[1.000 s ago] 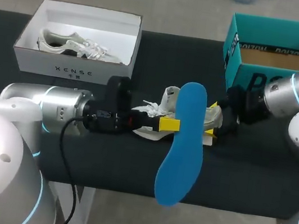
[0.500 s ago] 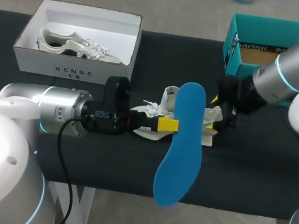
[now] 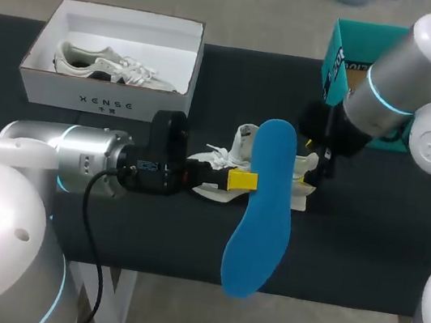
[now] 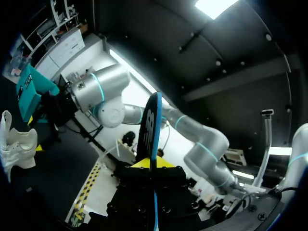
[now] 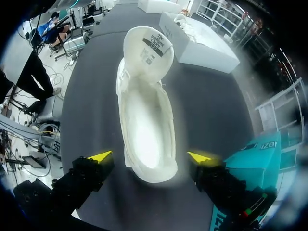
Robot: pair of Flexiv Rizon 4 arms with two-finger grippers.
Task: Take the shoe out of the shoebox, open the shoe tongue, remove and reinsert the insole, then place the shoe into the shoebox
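A white shoe lies on the black table at the middle, its tongue pulled up and its inside bare. My left gripper is shut on the blue insole, which hangs above and in front of the shoe. In the left wrist view the insole stands edge-on between the yellow tips of that gripper. My right gripper hovers open over the shoe's heel. Its fingers straddle the heel without touching it in the right wrist view.
A white shoebox with a second shoe in it stands at the back left, also seen as a white shoebox beyond the shoe's toe. A teal box stands at the back right, close beside my right arm.
My right arm has swung upward and turned, bringing its open gripper a little leftward over the shoe's heel. The left arm and the insole have stayed put.
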